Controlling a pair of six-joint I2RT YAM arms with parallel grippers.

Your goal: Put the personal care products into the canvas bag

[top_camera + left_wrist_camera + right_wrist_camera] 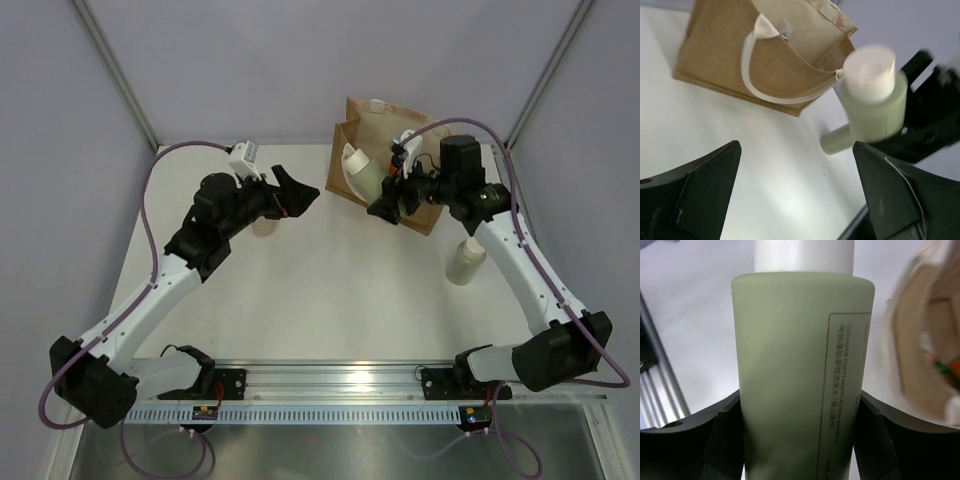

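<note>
R side first: right gripper (385, 200) is clamped on a pale olive bottle (800, 370), fingers (705, 440) pressing both flanks of the body. Cream cap (870, 72) points away from the wrist; bottle is tilted, not upright. There's a printed label along its side, too small for me to read. I see the bottle held off the table (330, 290), right at the canvas bag (720, 45), by the bag's near-left corner at approx rim level. Can't tell from any cam whether it's over the mouth or just beside it.

Bag stands upright toward the far edge, R of centre, mouth open, pale lining showing, white rope handle (752, 75) drooping down its side. An orange-and-green thing (950, 365) sits inside, blurred in the R wrist cam, can't ID it.

L side: left gripper (300, 192) is spread wide w/ nothing between its fingers (705, 190). It hovers mid-table, pointed toward the bag and apart from it.

A second olive bottle (466, 262) stands upright on the table near the R forearm, in front of the bag's near-right corner. A beige bottle (265, 227) peeks out under the L arm, mostly hidden.
</note>
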